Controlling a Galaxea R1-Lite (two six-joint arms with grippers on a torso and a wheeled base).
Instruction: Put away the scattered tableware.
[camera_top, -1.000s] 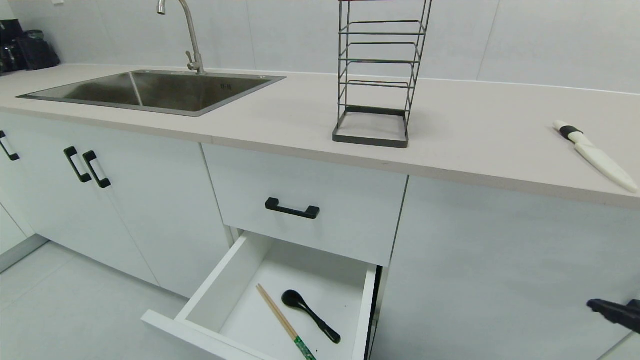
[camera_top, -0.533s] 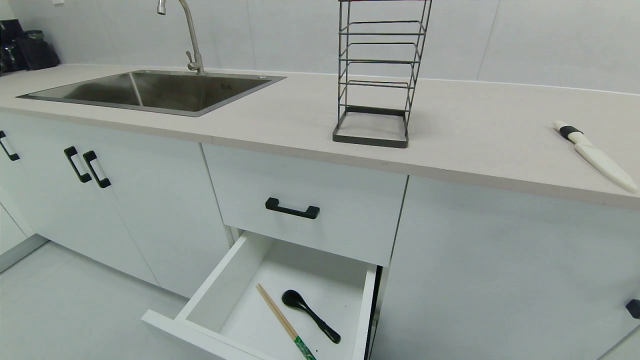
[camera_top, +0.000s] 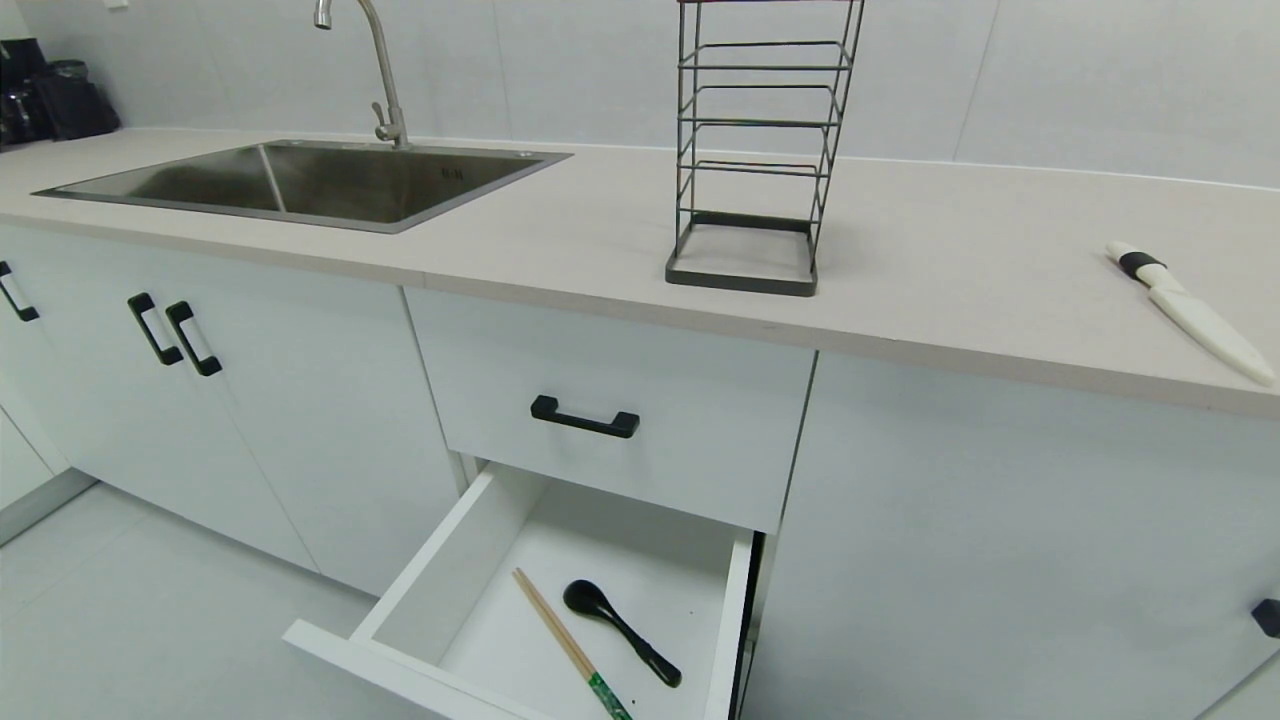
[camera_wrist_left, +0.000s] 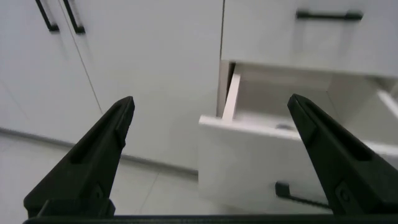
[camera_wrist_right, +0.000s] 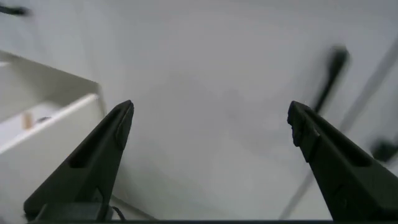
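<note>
The lower drawer (camera_top: 400, 590) stands pulled out, and inside it lie a pair of wooden chopsticks (camera_top: 560, 635) and a black spoon (camera_top: 620, 630). On the counter's right end rests a white knife (camera_top: 1190, 310) with a black band. My left gripper (camera_wrist_left: 210, 102) is open and holds nothing, low in front of the open drawer (camera_wrist_left: 249, 155). My right gripper (camera_wrist_right: 210, 107) is also open and holds nothing, facing a white cabinet door (camera_wrist_right: 205, 74) beside the drawer's corner (camera_wrist_right: 56, 124).
A dark wire rack (camera_top: 755, 150) stands on the counter (camera_top: 950, 250). A steel sink (camera_top: 300, 180) with a tap (camera_top: 370, 60) lies at the left. The upper drawer (camera_top: 600, 400) is closed, with a black handle (camera_top: 585, 418). Cabinet doors (camera_top: 200, 400) are at the lower left.
The right gripper's black tip, seen at the head view's lower right edge a second ago, has drawn back out of that view. Nothing else has moved.
</note>
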